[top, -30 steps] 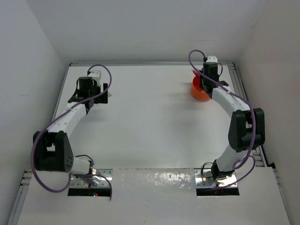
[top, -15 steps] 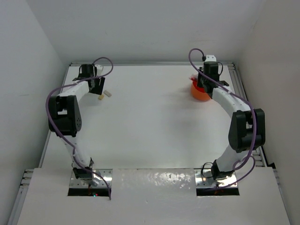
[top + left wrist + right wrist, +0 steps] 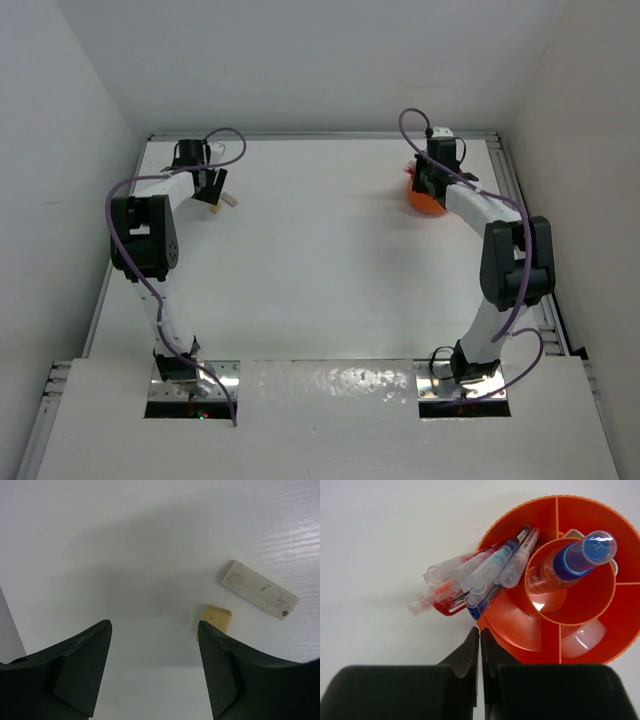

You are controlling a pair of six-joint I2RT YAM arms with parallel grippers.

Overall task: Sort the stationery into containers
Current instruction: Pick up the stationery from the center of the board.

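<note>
At the far right corner of the counter the orange tub sat with the right fingers poised just at its near edge. From the right wrist view those right fingers were pressed together with nothing between them, their tips just beside the rim of the orange tub. A bundle of pens leaned in one outer compartment, red and pink ones mixed with blue-and-white ones, their clear ends sticking out past the rim over the counter. The blue-capped bottle stood tilted in the round middle cup. A pale, translucent thing lay in another outer compartment; what it was could not be told.

Across at the far left corner, the left fingers hung over the counter, well apart from the tub. The left fingers were spread wide and held nothing. The beige block lay on the counter just beside the tip of one finger, not between the two. A flat white piece lay near it, slightly apart and turned at an angle.
</note>
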